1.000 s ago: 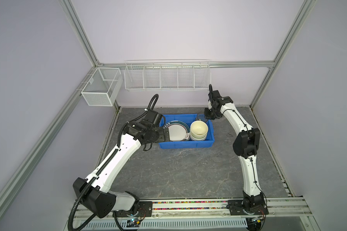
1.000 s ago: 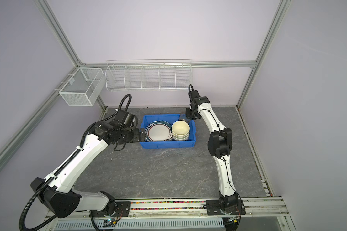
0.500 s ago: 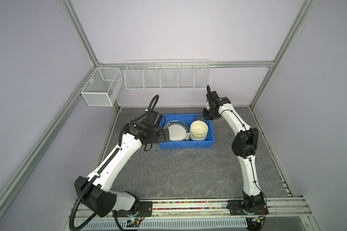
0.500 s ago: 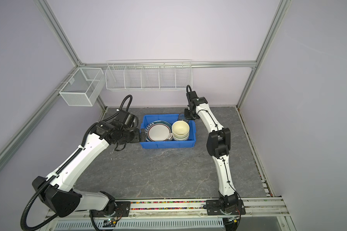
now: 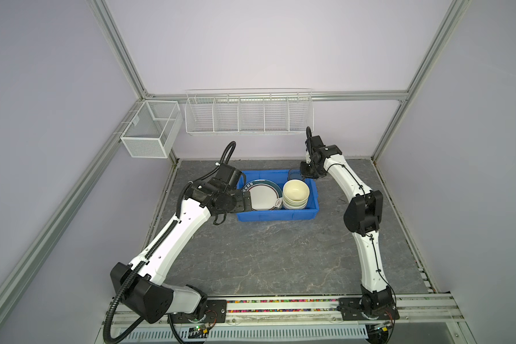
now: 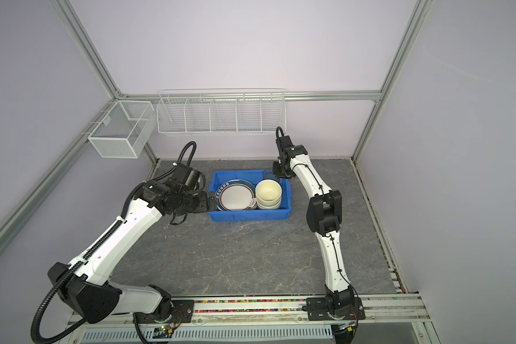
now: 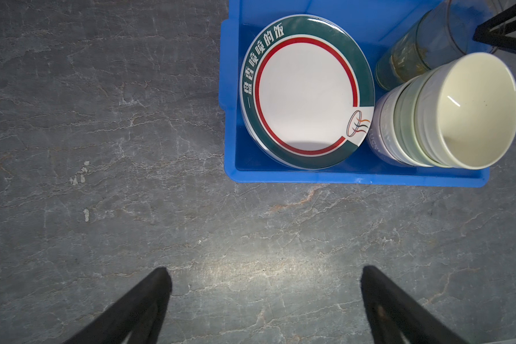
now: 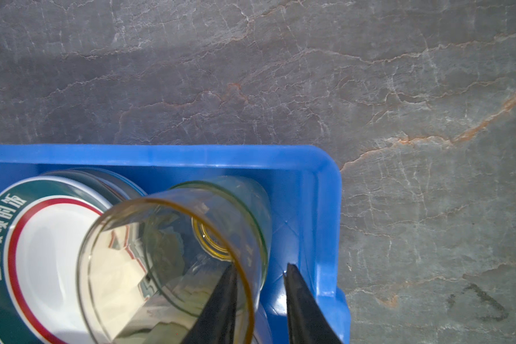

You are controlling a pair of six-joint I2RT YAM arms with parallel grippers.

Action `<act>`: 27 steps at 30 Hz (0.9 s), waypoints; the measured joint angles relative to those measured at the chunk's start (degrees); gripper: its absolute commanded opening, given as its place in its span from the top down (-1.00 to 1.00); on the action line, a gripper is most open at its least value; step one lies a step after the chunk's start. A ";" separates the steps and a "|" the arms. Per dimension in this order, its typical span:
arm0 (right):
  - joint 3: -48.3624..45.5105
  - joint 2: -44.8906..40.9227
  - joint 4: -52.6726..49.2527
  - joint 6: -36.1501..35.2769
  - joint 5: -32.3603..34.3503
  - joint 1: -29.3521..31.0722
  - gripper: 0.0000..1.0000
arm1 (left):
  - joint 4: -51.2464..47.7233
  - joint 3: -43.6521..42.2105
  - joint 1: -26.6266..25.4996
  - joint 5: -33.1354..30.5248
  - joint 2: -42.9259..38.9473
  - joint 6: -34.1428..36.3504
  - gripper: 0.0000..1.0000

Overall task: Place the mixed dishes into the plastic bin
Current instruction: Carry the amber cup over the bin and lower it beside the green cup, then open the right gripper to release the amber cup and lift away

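Grey marbled bench point(image 5: 265, 262) in a lilac-walled cell, where a blue bin point(image 5: 277, 215) sits toward the back, below white wire baskets point(image 5: 248, 114) hung on the frame. Inside the bin are a stack of plates point(image 5: 264, 196), topped by a white one with a teal-and-red rim (white lettering runs round the teal band), and just beside it a stack of bowls point(image 5: 295, 192) with a cream one uppermost. In the bin's far right corner, an amber cup point(image 8: 167, 268) stands nested in a green cup point(image 8: 251, 202). The right fingers point(image 8: 221, 312) straddle the amber cup's rim, one inside and one outside, parted and not pinching the wall. The left fingers point(image 7: 143, 303) are spread wide over bare bench just beside the bin's left end, holding nothing.
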 measured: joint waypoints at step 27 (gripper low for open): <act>-26.14 -34.25 8.11 -0.66 -1.46 0.00 -0.85 | 0.09 -0.09 4.98 0.37 -4.44 0.98 -0.99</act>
